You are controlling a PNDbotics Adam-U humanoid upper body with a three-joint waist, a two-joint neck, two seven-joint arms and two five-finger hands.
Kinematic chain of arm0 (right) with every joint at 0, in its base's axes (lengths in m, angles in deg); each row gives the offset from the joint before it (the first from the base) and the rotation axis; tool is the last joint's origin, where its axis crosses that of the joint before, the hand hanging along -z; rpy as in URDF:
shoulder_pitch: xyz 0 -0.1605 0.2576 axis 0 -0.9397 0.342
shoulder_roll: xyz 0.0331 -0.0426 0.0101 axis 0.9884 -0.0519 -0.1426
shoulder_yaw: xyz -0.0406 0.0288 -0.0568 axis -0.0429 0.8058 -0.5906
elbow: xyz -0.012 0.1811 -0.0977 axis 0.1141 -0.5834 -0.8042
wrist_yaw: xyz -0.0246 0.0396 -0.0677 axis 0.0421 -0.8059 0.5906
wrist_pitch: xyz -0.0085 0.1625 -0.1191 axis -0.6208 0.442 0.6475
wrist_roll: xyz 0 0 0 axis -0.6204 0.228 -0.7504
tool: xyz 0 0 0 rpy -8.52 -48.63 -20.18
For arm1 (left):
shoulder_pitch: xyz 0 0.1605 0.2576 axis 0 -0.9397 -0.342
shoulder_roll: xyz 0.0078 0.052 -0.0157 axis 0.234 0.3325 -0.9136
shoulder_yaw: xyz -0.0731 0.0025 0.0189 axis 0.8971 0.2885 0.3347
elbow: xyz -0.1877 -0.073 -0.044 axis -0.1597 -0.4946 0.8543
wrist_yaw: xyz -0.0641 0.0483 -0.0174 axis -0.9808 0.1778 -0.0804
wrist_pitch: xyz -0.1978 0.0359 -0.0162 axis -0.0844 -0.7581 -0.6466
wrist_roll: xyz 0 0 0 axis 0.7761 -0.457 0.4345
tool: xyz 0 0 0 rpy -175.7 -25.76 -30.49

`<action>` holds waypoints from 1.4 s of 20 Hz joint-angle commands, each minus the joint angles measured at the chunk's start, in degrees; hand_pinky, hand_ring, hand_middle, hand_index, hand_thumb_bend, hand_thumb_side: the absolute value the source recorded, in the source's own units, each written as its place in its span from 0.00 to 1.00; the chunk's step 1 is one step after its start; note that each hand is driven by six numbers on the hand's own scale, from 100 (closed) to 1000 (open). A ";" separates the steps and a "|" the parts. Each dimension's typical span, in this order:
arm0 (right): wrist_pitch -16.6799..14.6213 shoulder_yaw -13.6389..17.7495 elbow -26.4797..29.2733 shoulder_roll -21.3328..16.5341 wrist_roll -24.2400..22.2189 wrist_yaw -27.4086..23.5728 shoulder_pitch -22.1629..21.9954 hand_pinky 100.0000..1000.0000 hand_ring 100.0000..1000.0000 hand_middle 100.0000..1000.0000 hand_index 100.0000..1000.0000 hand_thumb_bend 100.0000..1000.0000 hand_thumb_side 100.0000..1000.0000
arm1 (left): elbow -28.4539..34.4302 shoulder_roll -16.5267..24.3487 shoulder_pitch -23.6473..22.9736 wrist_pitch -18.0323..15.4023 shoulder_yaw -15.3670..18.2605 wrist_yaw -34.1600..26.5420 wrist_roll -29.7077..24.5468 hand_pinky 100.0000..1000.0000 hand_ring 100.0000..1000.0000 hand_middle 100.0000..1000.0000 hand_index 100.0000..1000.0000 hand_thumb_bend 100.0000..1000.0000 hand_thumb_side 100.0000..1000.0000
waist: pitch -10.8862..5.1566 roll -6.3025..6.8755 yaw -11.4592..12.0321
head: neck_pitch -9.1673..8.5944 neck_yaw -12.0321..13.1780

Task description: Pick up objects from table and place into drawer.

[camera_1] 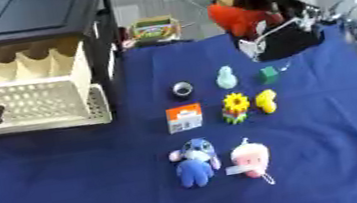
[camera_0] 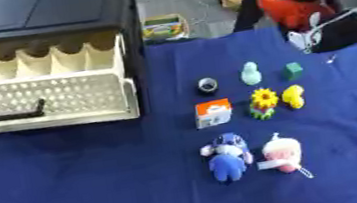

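blue table (camera_0: 71, 190) | drawer (camera_0: 39, 94) pulled open, left end cut off | right hand (camera_1: 283, 40) blurred, fingers' state unreadable, maybe around red thing (camera_1: 236, 19)

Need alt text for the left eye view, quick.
Eight small toys lie on a blue-covered table, among them a blue plush and a yellow duck. An open cream drawer waits at left; the robot's right arm reaches in top right.
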 commanded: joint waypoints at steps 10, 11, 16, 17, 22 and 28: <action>6.61 -3.57 -3.00 12.93 -10.26 1.90 16.15 0.18 0.33 0.17 0.35 0.00 0.10 | 0.67 0.72 1.18 0.01 0.46 -0.52 -0.26 0.00 0.00 0.00 0.66 0.44 0.87 | -1.96 0.18 0.28 | 0.31 -0.69; 6.73 -3.54 -4.17 14.28 -11.04 2.53 17.50 0.18 0.33 0.16 0.35 0.00 0.10 | 0.67 0.57 1.29 -0.11 0.48 -0.62 -0.22 0.00 0.00 0.00 0.64 0.44 0.87 | -1.93 0.21 0.35 | 0.22 -0.75; 6.03 -3.17 -10.72 21.20 -12.59 5.99 23.18 0.18 0.33 0.16 0.34 0.00 0.10 | 0.67 -0.68 2.36 -1.28 0.27 -1.23 -0.40 0.00 0.00 0.00 0.64 0.44 0.88 | -1.46 0.50 1.12 | -0.47 -1.26; 5.59 -3.10 -11.69 22.64 -12.35 6.57 23.87 0.18 0.33 0.16 0.34 0.00 0.10 | 0.67 -1.06 2.63 -1.56 0.23 -1.24 -0.49 0.00 0.00 0.00 0.65 0.43 0.88 | -1.35 0.54 1.27 | -0.56 -1.30; 3.47 -2.96 -17.07 28.21 -11.20 9.61 26.36 0.17 0.32 0.15 0.34 0.00 0.10 | 0.67 -3.17 4.23 -2.89 -0.02 -1.04 -0.99 0.00 0.00 0.00 0.65 0.43 0.88 | -0.70 0.51 2.23 | -1.26 -1.53; 2.18 -2.70 -21.43 32.68 -9.80 11.48 27.94 0.17 0.32 0.15 0.34 0.00 0.10 | 0.67 -4.87 5.67 -3.28 -0.43 -1.06 -1.52 0.00 0.00 0.00 0.65 0.44 0.88 | 0.03 0.47 3.38 | -2.45 -2.37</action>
